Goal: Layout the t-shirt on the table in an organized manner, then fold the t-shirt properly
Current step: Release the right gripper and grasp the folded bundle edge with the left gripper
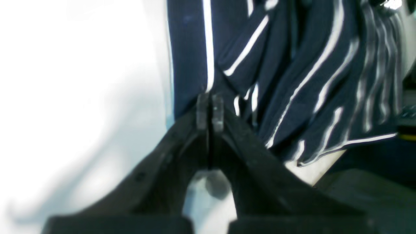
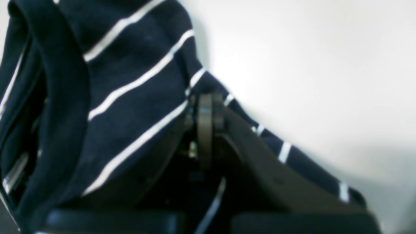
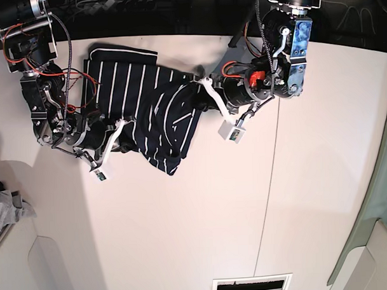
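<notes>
t-shirt (image 3: 148, 111): navy with thin white stripes, sitting in the far-left part of the tabletop (image 3: 202, 221). Not laid out flat – the far part lies fairly smooth, the near part is bunched into folds and hangs down to a point toward the middle.
left end effector (image 1: 210, 112): pinched shut on the shirt's edge. In the left wrist view the two pads meet right on a fold of striped fabric, and the cloth fans out in pleats away from them.
right end effector (image 2: 205, 110): also clamped shut on the t-shirt. The right wrist view shows the pads closed with fabric draped over and around them, a thick rolled hem off to the side.
arms: in the base view they come in from opposite sides of the shirt, one at each edge, so the cloth is strung between them.
tabletop: white, with a thin dark seam running across it – bare to the right of the shirt.
grey cloth (image 3: 6, 212): small crumpled piece at the left edge of the base view, well apart from the shirt.
</notes>
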### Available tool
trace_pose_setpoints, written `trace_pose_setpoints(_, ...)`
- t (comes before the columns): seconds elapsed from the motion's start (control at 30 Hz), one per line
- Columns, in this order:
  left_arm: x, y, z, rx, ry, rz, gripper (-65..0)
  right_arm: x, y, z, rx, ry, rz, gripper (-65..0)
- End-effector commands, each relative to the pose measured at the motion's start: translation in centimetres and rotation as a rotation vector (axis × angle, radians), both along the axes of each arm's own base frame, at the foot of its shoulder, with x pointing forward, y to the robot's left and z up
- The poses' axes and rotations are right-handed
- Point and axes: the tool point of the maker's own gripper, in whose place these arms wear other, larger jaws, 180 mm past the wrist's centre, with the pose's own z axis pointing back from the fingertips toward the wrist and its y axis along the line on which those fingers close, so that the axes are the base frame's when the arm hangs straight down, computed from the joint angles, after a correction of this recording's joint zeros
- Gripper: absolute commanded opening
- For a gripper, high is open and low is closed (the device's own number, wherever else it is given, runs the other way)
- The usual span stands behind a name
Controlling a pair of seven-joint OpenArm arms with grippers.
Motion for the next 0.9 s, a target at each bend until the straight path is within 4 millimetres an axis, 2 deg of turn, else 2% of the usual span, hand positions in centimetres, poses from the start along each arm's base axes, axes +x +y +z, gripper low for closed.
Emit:
trace_pose_setpoints(0.0,1.1,-0.6,2.2,-0.049,-0.07,0.002,-65.0,1.5,-0.1,1.5,0.021,-0.047,-0.013,-65.0)
trace_pose_setpoints(0.2,0.3,-0.6,6.3,-0.043,-0.2,0.003,-65.0,3.3,-3.0,3.3,0.047,-0.095,-0.123,-65.0)
trace_pose_setpoints(0.37,-2.3,-0.8,8.6,-0.063,-0.246,0.0,-65.0,5.0,-6.5,5.0,0.061,-0.139,-0.231,-65.0)
trace_pose_setpoints(0.47,-4.5,-1.9,9.7,-0.082,-0.28,-0.073,-65.0,5.2,-8.0,5.4,0.054,-0.149,-0.249,-65.0)
trace_pose_setpoints(0.6,-6.7,-3.5,8.2,-0.066,-0.231,-0.137,-65.0,5.1,-9.3,5.6,0.029,-0.152,-0.255,-65.0)
trace_pose_setpoints(0.7,-7.8,-5.0,6.6,-0.06,-0.198,-0.186,-65.0,5.0,-9.4,5.5,0.027,-0.148,-0.254,-65.0)
trace_pose_setpoints(0.87,-7.8,-6.5,4.3,-0.065,-0.171,-0.221,-65.0,4.8,-8.7,5.1,0.03,-0.126,-0.245,-65.0)
